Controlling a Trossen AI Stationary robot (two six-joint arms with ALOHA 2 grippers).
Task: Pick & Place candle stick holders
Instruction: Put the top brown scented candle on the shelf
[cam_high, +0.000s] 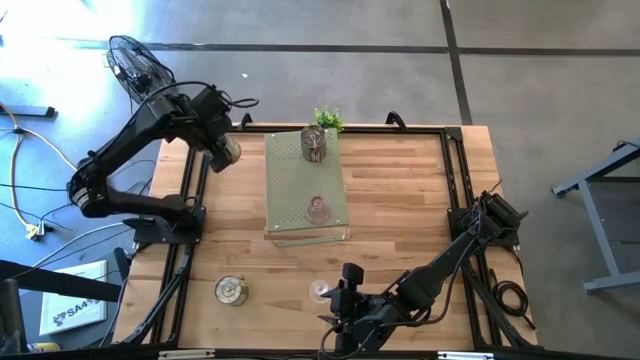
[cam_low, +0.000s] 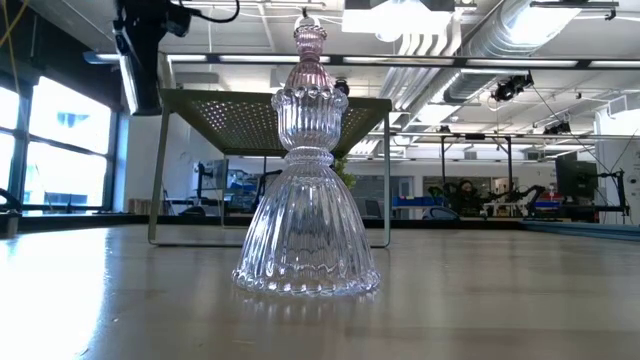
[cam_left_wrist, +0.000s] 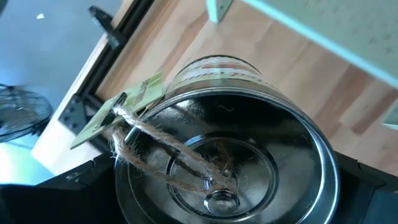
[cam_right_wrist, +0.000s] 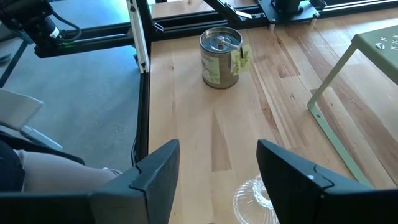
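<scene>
1 metal holder (cam_high: 229, 150) sits gripped in the left end effector (cam_high: 226, 151).

Two black jointed arms are seen, the left arm (cam_high: 140, 140) trailing thin black cables near its wrist, the right arm (cam_high: 440, 265) ending in two broad, angular matte-black fingers (cam_right_wrist: 158, 177).

Overhead looks down; low view level, near clear glass holder (cam_low: 307, 215).
</scene>
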